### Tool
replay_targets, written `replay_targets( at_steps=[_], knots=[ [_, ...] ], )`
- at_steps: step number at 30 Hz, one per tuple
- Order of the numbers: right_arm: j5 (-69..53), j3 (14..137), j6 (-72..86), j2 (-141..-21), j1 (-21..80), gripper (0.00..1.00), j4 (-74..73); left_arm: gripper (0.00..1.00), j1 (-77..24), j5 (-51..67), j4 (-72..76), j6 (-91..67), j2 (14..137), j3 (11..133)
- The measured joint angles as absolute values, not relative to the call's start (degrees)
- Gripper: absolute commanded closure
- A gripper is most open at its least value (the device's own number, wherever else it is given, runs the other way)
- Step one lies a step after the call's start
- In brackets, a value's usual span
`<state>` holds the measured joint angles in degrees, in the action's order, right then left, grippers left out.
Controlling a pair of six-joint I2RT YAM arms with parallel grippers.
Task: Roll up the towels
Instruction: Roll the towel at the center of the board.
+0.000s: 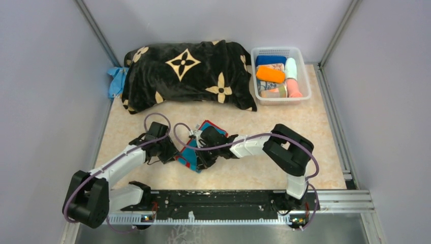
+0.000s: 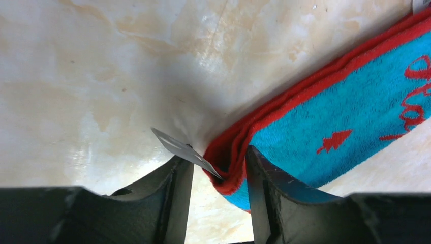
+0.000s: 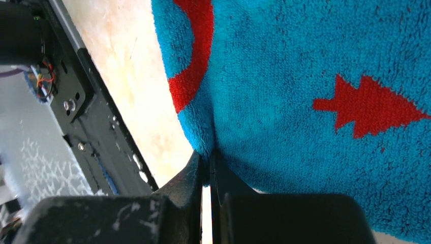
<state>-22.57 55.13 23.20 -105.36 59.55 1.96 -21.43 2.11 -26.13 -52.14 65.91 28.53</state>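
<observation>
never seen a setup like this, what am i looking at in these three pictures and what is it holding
This is a robot: a left arm and a right arm, bolted to the near edge of a table. The wide picture comes from a camera above and behind them. The other two come from a camera on each wrist. On the table lie a black flowered blanket, a white basket of rolled towels, and a red-and-turquoise towel. The left pincer is open around that towel's folded red edge; the right pincer pinches another edge.
</observation>
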Motion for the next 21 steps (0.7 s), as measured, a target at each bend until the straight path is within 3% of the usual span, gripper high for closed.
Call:
replay_targets(
  at_steps=[11,21],
  knots=[
    [-30.4,52.4,27.7,-105.4,56.2,1.00,4.3,0.48,-21.2,1.7,-27.0,-50.7,65.3,28.8],
    [-40.1,48.1,36.8,-107.4,49.8,1.00,12.1,0.28,-21.2,2.3,-27.5,-49.2,64.1,30.7]
  ],
)
